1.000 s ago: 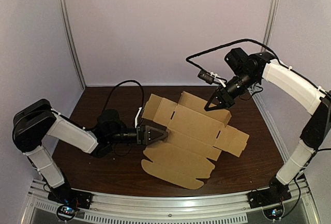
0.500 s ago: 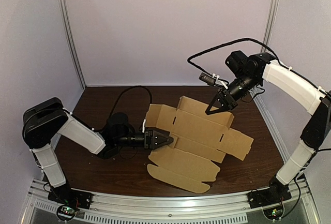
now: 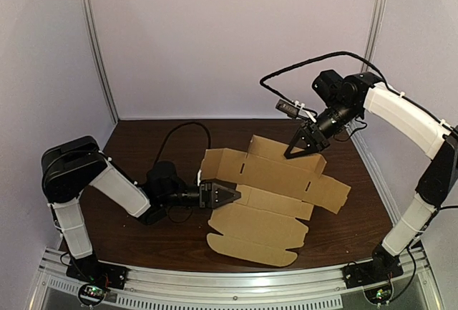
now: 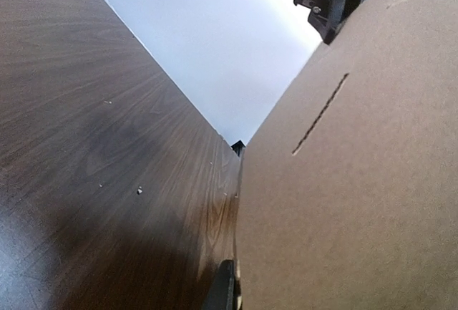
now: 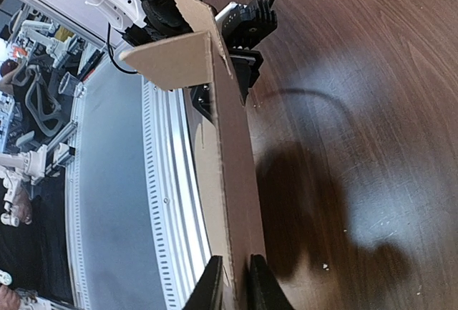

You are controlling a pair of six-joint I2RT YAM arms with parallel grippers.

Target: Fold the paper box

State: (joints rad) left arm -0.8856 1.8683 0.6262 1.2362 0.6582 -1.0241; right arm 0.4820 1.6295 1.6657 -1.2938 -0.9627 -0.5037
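Lying unfolded across the middle of the dark wooden surface (image 3: 132,149), the paper box (image 3: 275,206) is being held at two edges. The left gripper (image 3: 227,195) is reaching in low from the left and pinching the cardboard's left edge, with one finger (image 4: 223,290) showing beside the sheet in the left wrist view. The right gripper (image 3: 299,149) is hanging over the far side, its fingers (image 5: 211,285) squeezing the raised rear flap between them.

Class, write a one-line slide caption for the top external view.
Left pincer grips the unfolded paper box at its left side while the right pincer pinches its raised far flap.
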